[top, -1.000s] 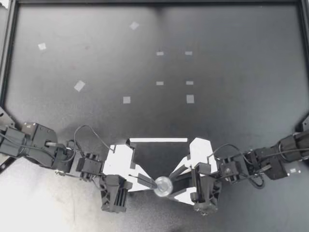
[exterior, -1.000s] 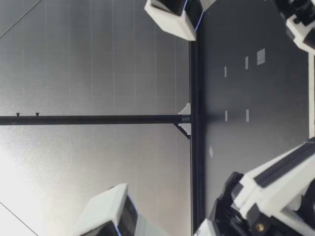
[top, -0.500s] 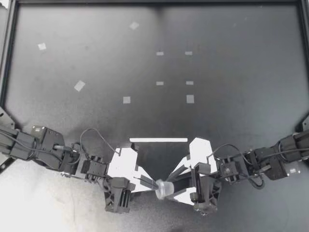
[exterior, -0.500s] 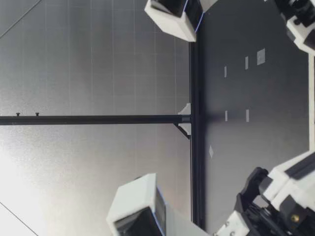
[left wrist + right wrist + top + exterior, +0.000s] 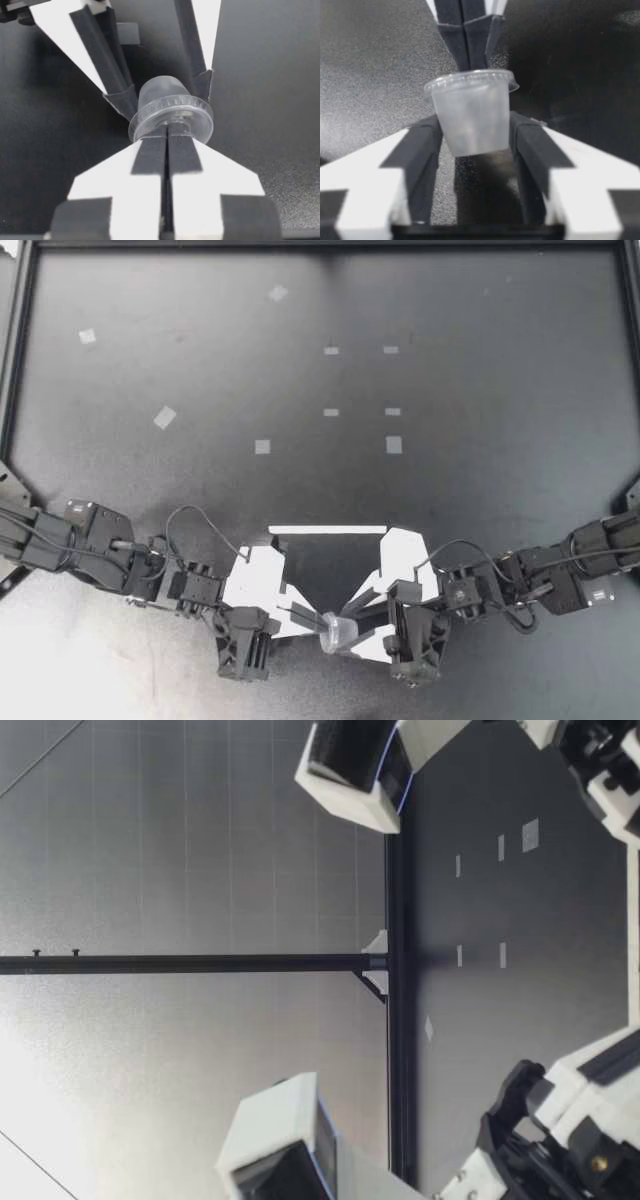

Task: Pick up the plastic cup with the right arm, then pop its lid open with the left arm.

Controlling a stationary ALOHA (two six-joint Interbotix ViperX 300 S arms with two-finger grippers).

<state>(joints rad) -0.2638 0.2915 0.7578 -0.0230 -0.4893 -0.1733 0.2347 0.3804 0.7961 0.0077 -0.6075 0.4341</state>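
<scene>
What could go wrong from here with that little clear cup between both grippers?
1. My left gripper seems to pinch only the thin rim of the lid, so its fingertips could slip off if either arm pulls.
2. My right gripper is still closing around the cup's tapered, tilted body. The clear wall might buckle, or the cup might squirt out.
3. If the lid pops off suddenly, the cup may jerk loose.
</scene>
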